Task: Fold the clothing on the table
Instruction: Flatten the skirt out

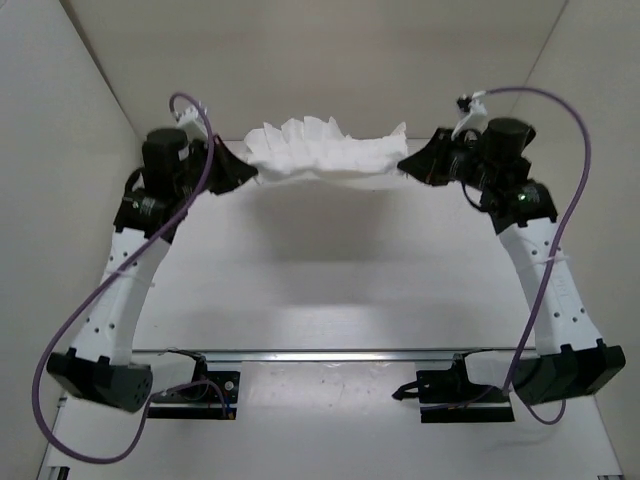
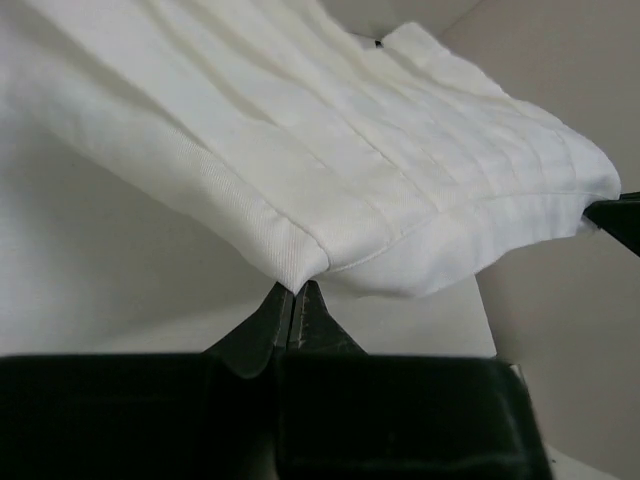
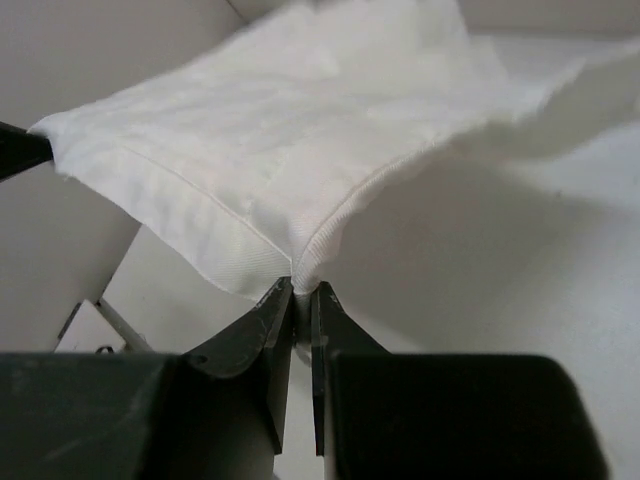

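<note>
Two claws, the left claw (image 1: 250,172) and the right claw (image 1: 405,163), each clamped on one end of the clothing (image 1: 320,152), hold it taut at upper centre, clear of the table (image 1: 330,270), presumably to straighten it for folding.

White table (image 1: 330,290) bears the arm bases (image 1: 195,388) at its near edge

No text, label, brand, number or sign can be read in any of the three views.
</note>
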Action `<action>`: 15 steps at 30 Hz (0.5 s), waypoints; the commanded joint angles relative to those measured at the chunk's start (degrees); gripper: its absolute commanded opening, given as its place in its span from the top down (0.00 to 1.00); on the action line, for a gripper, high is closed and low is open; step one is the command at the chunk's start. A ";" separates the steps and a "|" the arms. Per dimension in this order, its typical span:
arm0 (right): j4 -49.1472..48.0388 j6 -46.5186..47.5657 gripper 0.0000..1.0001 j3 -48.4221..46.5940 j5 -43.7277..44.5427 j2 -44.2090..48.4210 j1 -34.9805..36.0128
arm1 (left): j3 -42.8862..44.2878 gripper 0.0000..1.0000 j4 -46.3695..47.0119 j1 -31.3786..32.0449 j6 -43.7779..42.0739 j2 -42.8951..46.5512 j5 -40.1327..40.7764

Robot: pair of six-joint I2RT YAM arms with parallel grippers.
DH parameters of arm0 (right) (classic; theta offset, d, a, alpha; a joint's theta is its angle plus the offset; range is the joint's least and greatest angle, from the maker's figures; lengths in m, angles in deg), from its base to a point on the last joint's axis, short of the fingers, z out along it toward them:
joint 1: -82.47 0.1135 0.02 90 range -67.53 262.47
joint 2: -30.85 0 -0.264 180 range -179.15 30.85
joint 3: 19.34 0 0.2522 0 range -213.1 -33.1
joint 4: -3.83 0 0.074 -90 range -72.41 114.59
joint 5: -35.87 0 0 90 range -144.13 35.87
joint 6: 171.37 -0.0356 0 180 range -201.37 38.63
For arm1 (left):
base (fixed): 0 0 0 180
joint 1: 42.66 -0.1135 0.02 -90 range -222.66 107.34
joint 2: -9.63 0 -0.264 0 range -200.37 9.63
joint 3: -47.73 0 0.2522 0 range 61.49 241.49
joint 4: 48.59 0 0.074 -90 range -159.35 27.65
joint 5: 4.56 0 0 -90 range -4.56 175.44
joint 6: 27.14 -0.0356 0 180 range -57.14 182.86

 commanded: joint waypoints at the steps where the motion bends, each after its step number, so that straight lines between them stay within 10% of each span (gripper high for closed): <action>1: -6.07 -1.10 1.00 16.92 -2.46 0.77 -0.77 | -19.71 1.00 5.88 0.21 1.77 2.90 -0.50; 8: -17.16 -10.15 1.00 50.97 0.60 10.53 1.59 | -58.87 1.00 20.48 5.20 9.16 11.08 -1.38; 15: -6.73 -13.32 1.00 60.75 7.03 21.68 5.99 | -65.49 1.00 11.54 11.10 8.46 20.39 0.56</action>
